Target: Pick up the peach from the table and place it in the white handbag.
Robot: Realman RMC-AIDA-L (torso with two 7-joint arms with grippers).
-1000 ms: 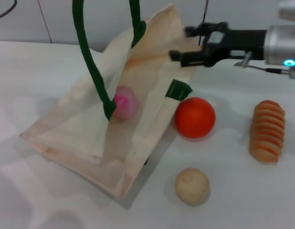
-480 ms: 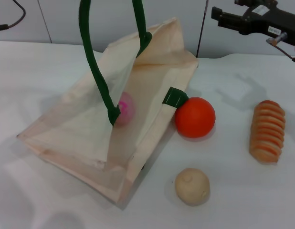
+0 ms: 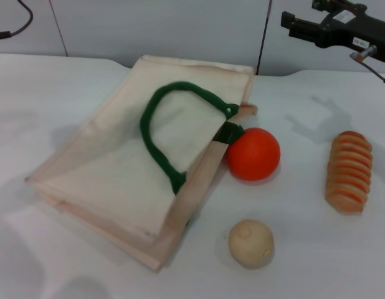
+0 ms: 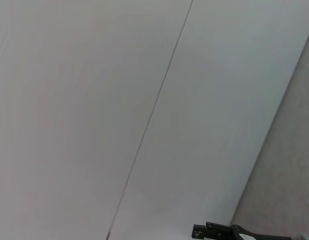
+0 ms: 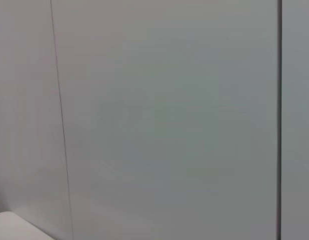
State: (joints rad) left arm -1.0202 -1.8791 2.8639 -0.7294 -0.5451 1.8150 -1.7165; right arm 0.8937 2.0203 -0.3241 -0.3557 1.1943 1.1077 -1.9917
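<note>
Cream fabric of the white handbag (image 3: 118, 168) lies flat on the table (image 3: 342, 261), green handle (image 3: 161, 134) draped on top; the peach is hidden from view. Orange ball (image 3: 253, 153) touches it at three o'clock. Right gripper (image 3: 292, 23) hovers high at one o'clock; its jaws are open.

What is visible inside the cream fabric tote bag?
Nothing: the cream fabric tote bag lies flat and closed, its dark green handle on top. No peach shows; the fabric covers any contents.
</note>
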